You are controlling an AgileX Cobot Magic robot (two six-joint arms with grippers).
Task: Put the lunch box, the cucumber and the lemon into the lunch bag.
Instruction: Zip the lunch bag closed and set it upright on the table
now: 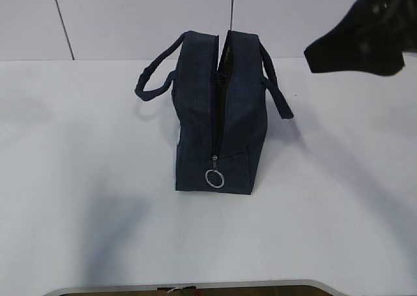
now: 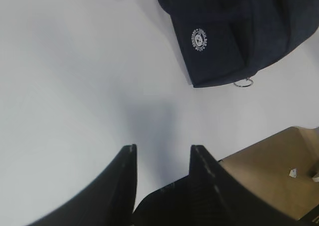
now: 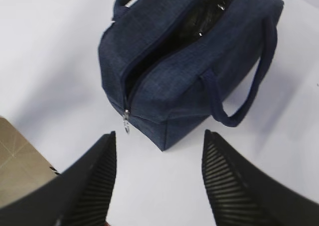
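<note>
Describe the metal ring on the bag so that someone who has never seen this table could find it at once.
On the white table stands one dark navy lunch bag, its top zipper open. Follow that zipper down the end facing the exterior camera to its foot: the ring pull hangs there, a thin silver loop, the only shiny metal on the dark fabric.

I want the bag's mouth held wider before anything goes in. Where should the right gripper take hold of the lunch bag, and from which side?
Probably the handle on the lunch bag's right side. It loops clear of the fabric wall, leaving a gap for one finger to slip through. Come in from the right and above with the right gripper, whose jaws stand open and empty, then draw the handle outward from the unzipped opening.
</note>
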